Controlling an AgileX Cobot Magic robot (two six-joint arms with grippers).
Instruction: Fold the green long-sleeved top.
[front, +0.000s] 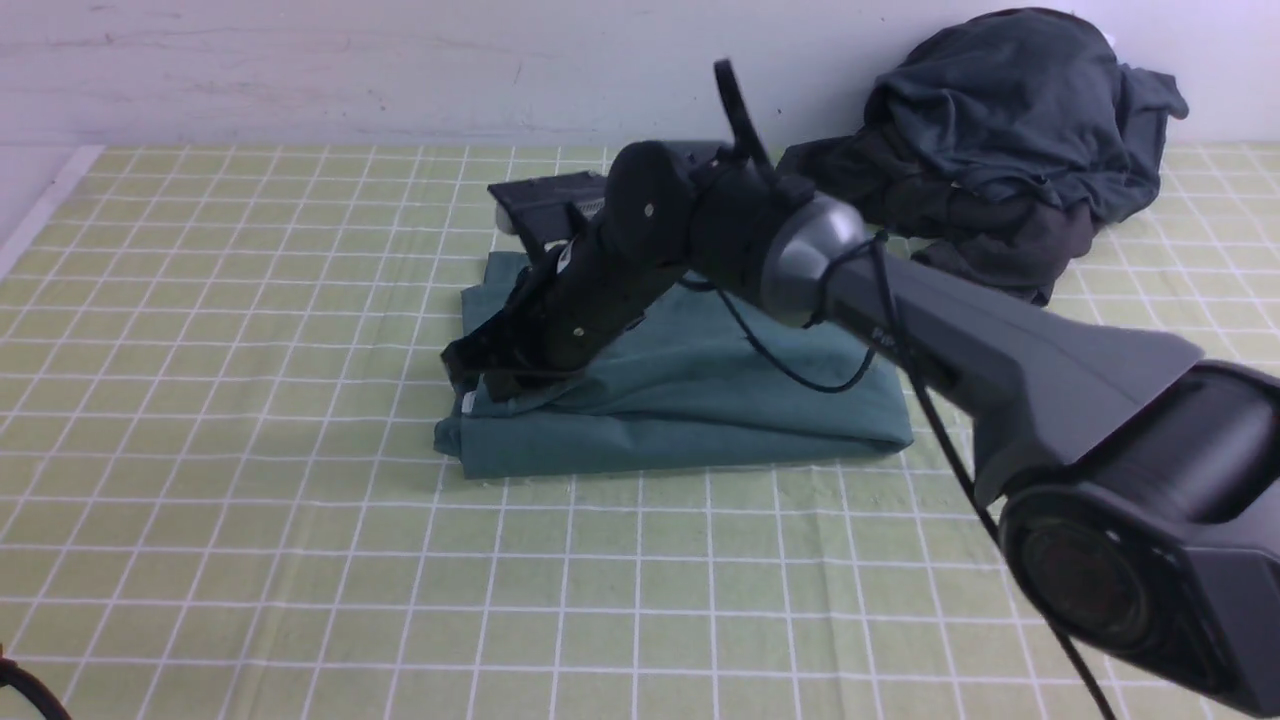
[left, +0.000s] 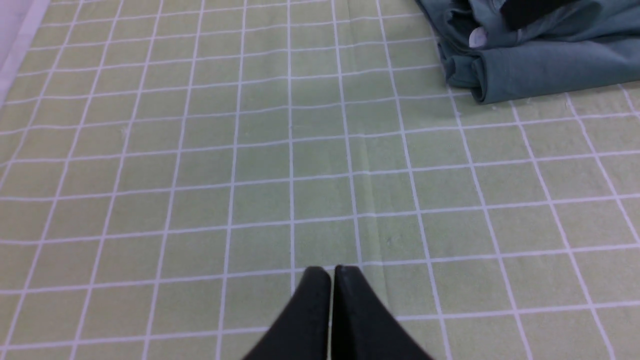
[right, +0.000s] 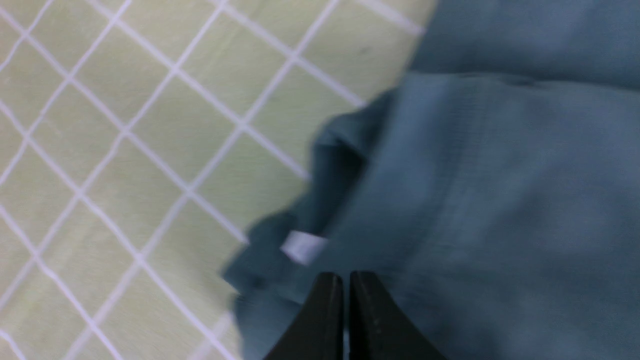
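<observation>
We see the green long-sleeved top (front: 700, 400) folded into a rectangle mid-surface (front: 250, 500). Our right claw (front: 472, 368) is clenched, gripping nothing, at its left edge. Our left claw (left: 332, 274) is clenched over bare checked cloth.

Dark grey garments (front: 1010, 140) heaped far right, near white wall (front: 300, 70) — green gridded cloth (front: 250, 500)

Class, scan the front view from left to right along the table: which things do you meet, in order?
Bare checked tablecloth → green long-sleeved top → heap of dark grey garments. The right gripper overlaps the top, so it is left out.
</observation>
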